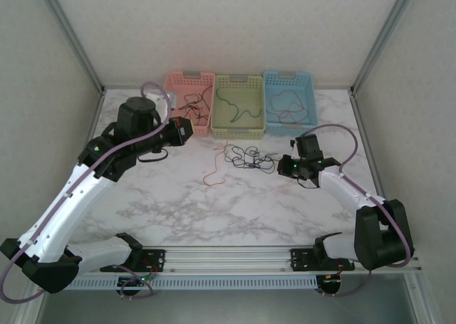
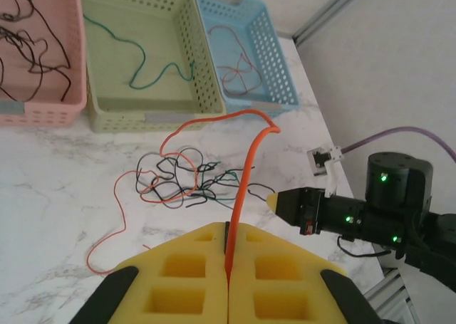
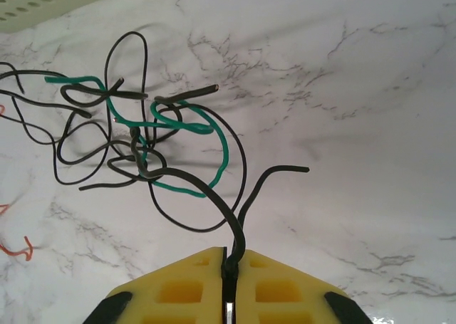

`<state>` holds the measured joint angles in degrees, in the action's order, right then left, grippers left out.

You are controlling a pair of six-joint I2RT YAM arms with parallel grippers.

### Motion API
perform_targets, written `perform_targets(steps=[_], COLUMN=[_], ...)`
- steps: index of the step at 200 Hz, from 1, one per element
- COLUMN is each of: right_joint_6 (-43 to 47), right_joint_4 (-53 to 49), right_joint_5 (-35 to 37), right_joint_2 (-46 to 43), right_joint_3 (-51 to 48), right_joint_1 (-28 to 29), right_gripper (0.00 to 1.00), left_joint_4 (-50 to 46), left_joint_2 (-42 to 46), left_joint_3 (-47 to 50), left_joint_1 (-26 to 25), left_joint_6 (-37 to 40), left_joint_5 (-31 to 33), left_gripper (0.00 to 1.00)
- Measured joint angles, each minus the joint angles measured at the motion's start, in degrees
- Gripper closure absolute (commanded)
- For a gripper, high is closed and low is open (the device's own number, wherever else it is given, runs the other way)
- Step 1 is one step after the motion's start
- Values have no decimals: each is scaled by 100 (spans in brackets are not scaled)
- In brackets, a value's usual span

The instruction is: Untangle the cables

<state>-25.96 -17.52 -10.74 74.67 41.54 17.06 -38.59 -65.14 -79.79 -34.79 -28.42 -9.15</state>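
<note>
Orange cable (image 2: 246, 174) sits clenched between the yellow pads (image 2: 278, 267) of your left gripper (image 2: 228, 230). It arches up from the pinch and drops back through the tangle (image 2: 182, 178) on the marble table (image 1: 214, 217), just in front of the green basket (image 1: 239, 132). Your right gripper (image 3: 228, 256) is clamped on a black cable (image 3: 214, 192) that runs into the same knot, and a green cable (image 3: 206, 128) is threaded through its loops.

The main risk is pulling the two grips straight apart. If the orange cable and the black cable cross inside the clump, tension likely cinches the knot tighter rather than opening it. You may also drag the whole tangle along instead of freeing one strand. These wires are far thinner than your pads, so a sharp tug could slide either one out of its pinch. Watch the green cable too: it may ride up with the black one.
</note>
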Motion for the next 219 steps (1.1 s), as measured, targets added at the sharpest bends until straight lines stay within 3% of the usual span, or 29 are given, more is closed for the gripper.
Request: perform_targets(steps=[14,46,80,104,120,164,219], right_joint_6=[-46,-42,33,127,181,603,715], right_joint_4=[-2,-98,-184,251,494,542,192], right_joint_5=[-22,-81,44,50,-31,-240,-343], right_joint_2=[-79,-160,-654,-1241,-1182,39,1534], right_joint_3=[-24,-33,-31,-20,109,870,1904], right_joint_1=[13,50,149,597,960,1784,2306], right_gripper=[86,53,43,41,40,39,39], left_joint_4=[92,155,155,289,380,581,1060], left_joint_2=[39,72,190,417,555,577,-264], left_joint_3=[352,1154,1447,1620,1917,3141,3960], left_joint_1=[-4,-15,-33,-37,-39,-46,-103], left_joint_6=[-2,-7,-2,-2,-7,-177,-356], left_joint_5=[-61,-155,-267,-345,-350,-348,-249], left_gripper=[100,100,100,100,100,100,100])
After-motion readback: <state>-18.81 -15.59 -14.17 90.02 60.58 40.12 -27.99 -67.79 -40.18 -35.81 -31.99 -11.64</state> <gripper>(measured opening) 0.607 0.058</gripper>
